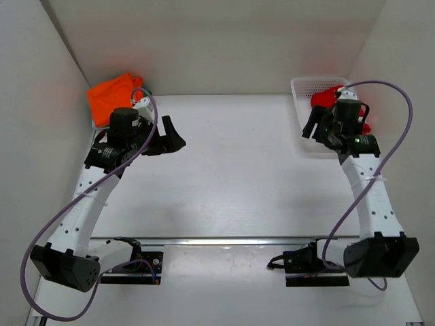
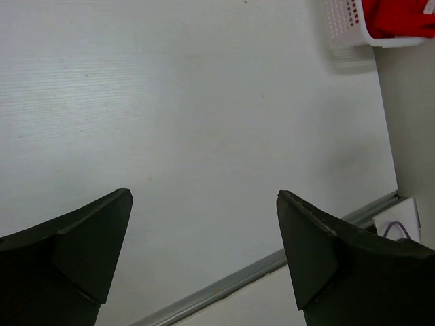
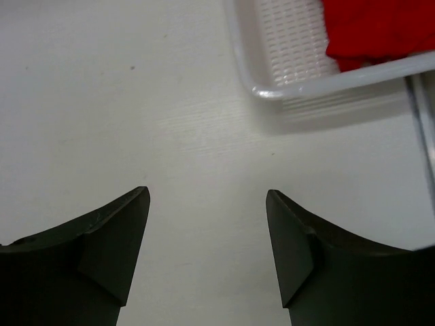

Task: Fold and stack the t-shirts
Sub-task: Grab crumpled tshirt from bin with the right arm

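Right end effector (image 3: 207, 197), jaws spread and empty, faces the table (image 3: 102, 102) — red t-shirt (image 3: 380, 30) lies ahead-right in the basket (image 3: 319, 85); left end effector (image 2: 204, 197), likewise spread, well apart.

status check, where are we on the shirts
Left gripper open, empty. Right gripper open, empty, near basket. Red shirt in basket; orange shirt far left. Nothing blocking.

My fingers (image 2: 75, 261) black, my arms (image 1: 88, 197) white; table (image 1: 238, 170) white; basket (image 1: 307, 84) white mesh; red shirt (image 1: 324, 98); orange shirt (image 1: 111, 95).
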You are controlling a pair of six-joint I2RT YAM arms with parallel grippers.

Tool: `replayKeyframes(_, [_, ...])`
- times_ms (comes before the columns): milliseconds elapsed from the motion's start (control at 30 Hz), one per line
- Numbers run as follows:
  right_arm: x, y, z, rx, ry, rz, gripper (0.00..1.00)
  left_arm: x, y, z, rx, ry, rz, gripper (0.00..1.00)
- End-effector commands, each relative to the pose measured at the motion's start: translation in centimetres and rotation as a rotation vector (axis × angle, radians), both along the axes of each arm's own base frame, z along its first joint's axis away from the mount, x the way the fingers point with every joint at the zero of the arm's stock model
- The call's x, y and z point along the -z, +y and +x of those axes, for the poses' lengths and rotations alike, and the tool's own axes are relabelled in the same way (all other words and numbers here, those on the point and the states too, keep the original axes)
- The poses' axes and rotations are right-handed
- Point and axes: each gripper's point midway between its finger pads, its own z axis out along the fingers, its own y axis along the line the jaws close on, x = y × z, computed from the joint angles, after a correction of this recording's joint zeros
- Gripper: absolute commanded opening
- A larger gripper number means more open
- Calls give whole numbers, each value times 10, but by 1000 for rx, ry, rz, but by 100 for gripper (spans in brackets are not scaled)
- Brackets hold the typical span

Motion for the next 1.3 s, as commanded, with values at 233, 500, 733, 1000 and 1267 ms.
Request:
replayKeyframes(233, [-15, -90, 118, 275, -52, -178, 68, -42, -34, -46, 239, -98, -150, 99])
replayKeyframes(500, [63, -144, 204, 360, 131, -253, 72, -23, -10, -57, 152, -68, -108, 98])
replayKeyframes(733, [151, -169, 228, 402, 294, -288, 75, 2, 24, -29, 13, -46, 19, 99])
replayKeyframes(1000, [210, -179, 212, 407, 446, -287, 65, 11, 54, -6, -103, -132, 175, 99])
replayKeyframes(1267, [141, -177, 229, 390, 290, -217, 0, 17, 68, 8, -166, -212, 193, 24])
